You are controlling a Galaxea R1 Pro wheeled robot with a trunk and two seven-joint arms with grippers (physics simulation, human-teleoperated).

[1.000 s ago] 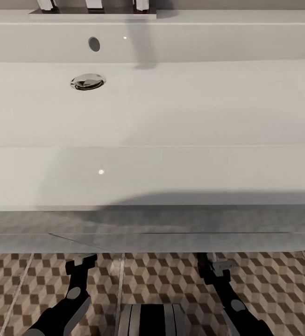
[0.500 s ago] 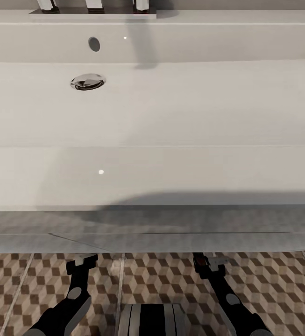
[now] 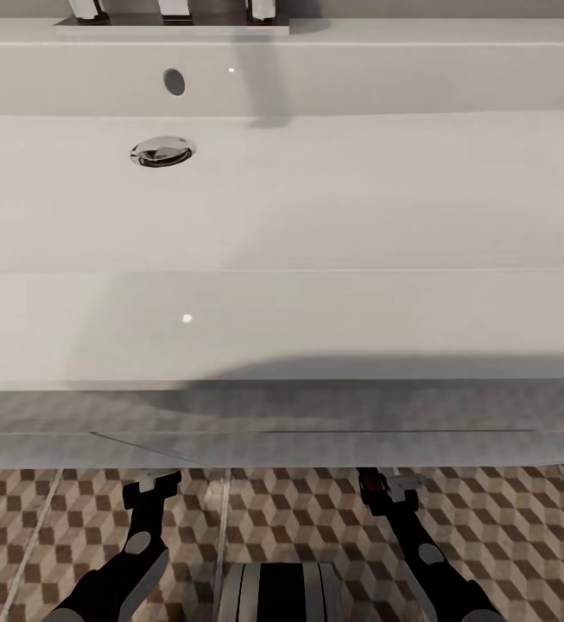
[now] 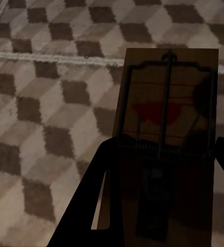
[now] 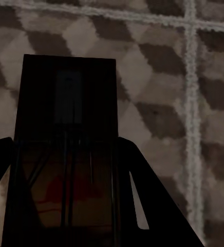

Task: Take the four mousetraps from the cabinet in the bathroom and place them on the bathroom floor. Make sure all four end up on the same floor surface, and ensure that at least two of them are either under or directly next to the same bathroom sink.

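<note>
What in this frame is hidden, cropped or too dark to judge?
- Chrome tap: the head view's top edge cuts it off.
- Space under the wide white sink: the basin blocks it in the head view.
- Dark-brown flat mousetrap in the right claw: right wrist view too dark to tell whether it touches the cube-patterned tile floor.
- Mousetrap in left claw: floor contact is likewise unclear in the left wrist view.

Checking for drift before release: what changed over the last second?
The right tool shifted a little toward the robot's left, staying low over the bathroom floor in front of the sink, mostly in the first half second. The left tool barely moved. Each wrist view shows a mousetrap between its tool's fingers.
</note>
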